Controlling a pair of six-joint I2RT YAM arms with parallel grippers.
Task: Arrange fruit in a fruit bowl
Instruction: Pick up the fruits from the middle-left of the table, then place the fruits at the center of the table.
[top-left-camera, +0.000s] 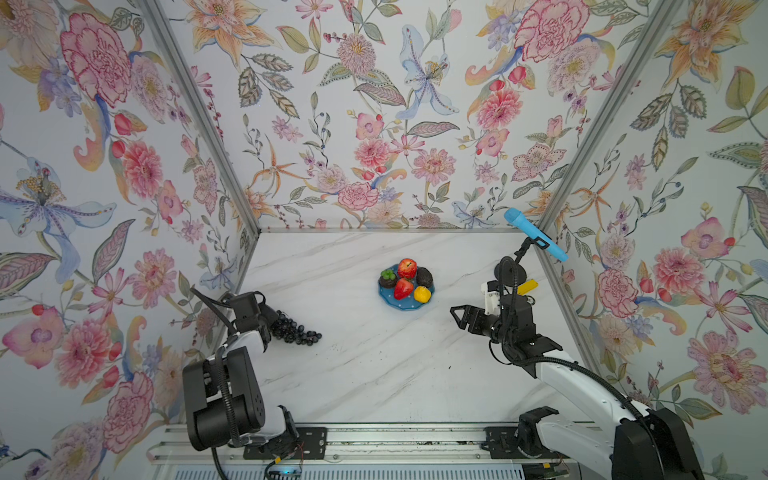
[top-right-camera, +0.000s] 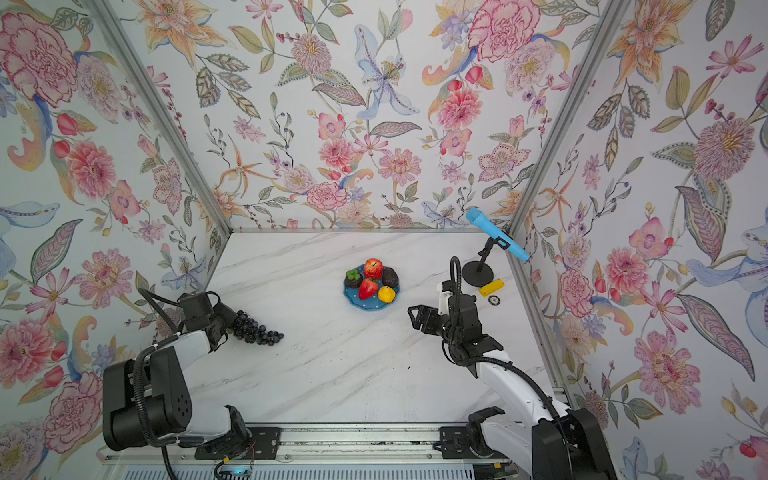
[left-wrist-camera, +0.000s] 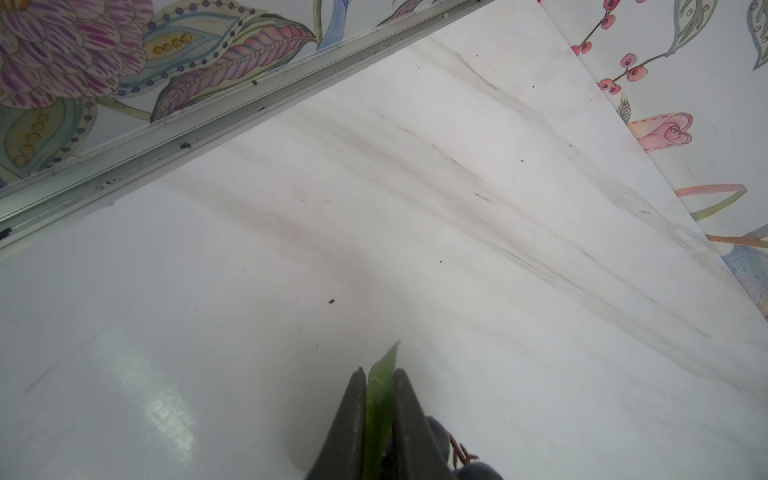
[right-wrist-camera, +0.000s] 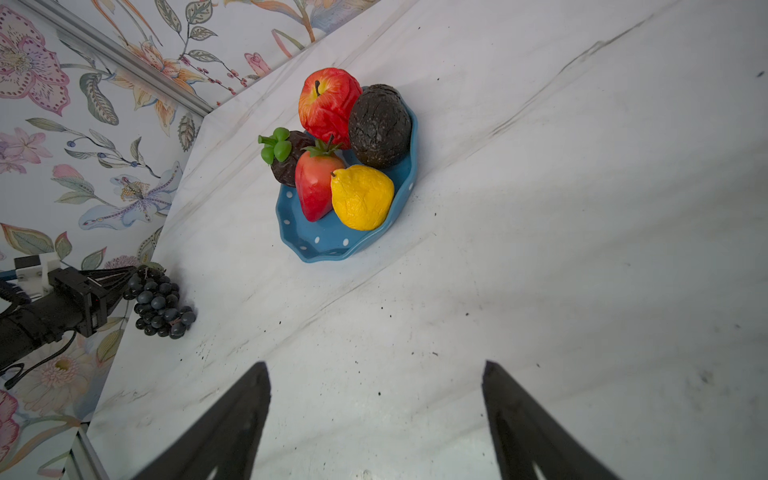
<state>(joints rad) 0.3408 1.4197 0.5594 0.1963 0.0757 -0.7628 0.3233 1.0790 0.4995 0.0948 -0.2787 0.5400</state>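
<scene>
The blue polka-dot fruit bowl (top-left-camera: 405, 307) (top-right-camera: 370, 307) (right-wrist-camera: 328, 249) sits mid-table. In it are a red apple (top-left-camera: 407, 268), a strawberry (top-left-camera: 403, 288), a lemon (top-left-camera: 422, 294), an avocado (top-left-camera: 424, 277) and a green-topped fruit (top-left-camera: 388, 278). A dark grape bunch (top-left-camera: 296, 331) (top-right-camera: 256, 331) (right-wrist-camera: 160, 305) lies on the table at the left. My left gripper (top-left-camera: 273, 318) (left-wrist-camera: 379, 372) is shut on its green leaf (left-wrist-camera: 380, 390). Right of the bowl my right gripper (top-left-camera: 457, 316) (right-wrist-camera: 376, 365) hovers open with nothing between its fingers.
A blue microphone (top-left-camera: 536, 235) on a black round stand base (top-right-camera: 478, 274) stands at the back right. Beside it lie a yellow block (top-right-camera: 491, 287) and a small round piece (top-right-camera: 493, 300). Floral walls with metal rails close in the table's left, back and right.
</scene>
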